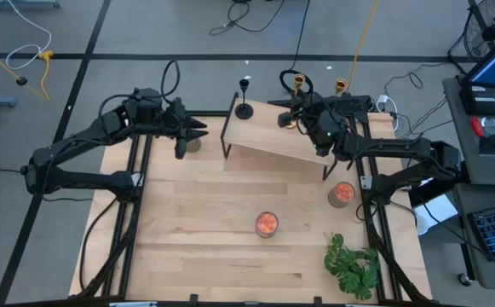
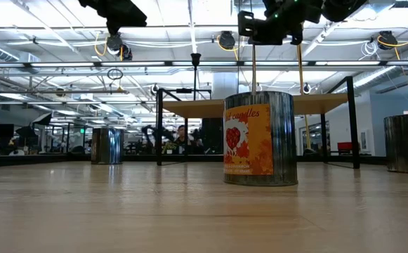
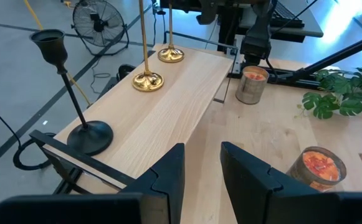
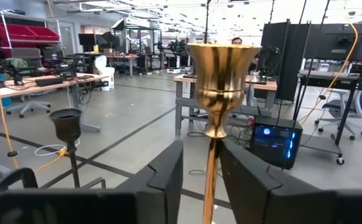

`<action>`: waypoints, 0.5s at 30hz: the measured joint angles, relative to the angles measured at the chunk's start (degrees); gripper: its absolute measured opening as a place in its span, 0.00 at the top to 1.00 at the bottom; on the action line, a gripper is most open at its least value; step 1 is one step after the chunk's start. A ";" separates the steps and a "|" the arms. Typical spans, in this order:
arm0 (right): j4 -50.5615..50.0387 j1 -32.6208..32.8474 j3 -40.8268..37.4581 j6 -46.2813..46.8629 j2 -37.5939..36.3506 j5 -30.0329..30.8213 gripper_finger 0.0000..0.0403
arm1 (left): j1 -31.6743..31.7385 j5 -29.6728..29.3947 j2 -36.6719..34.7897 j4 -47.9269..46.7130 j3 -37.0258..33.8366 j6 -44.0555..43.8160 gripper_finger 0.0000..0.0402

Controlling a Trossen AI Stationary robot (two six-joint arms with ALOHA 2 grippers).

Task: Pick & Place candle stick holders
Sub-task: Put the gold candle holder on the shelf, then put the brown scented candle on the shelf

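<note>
We find the right hand (image 4: 199,186) poised at the far end of the raised shelf (image 1: 273,141), its fingers (image 4: 162,180) set narrowly to either side of the upright stem of a gold candle stick holder (image 4: 221,81); whether they actually pinch it we cannot tell. The stem's long axis runs vertical, straight up between the fingers, cup above them. A second gold holder (image 3: 170,55) stands just beside it, and the black holder (image 3: 75,93) stands well apart at the shelf's other end, nearer the left hand (image 3: 199,180), which hovers over the bench (image 1: 196,230) with fingers apart and nothing between them. All three are slim, round-based and small-cupped; the gold pair shines.
</note>
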 joint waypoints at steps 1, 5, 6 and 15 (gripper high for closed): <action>0.00 0.02 0.00 -0.15 0.00 -0.03 0.73 | -0.02 0.00 0.00 -0.18 0.00 0.00 0.72; 0.12 0.40 0.00 -2.21 0.00 -0.01 0.68 | 0.00 -0.02 0.00 -2.79 0.00 -0.02 0.72; 0.19 0.55 0.00 -2.87 0.00 0.02 0.67 | 0.00 -0.02 0.00 -3.62 0.00 -0.02 0.72; 0.21 3.74 0.00 -9.25 -1.21 1.17 0.56 | -0.02 -0.79 0.02 -15.25 0.00 -1.53 0.72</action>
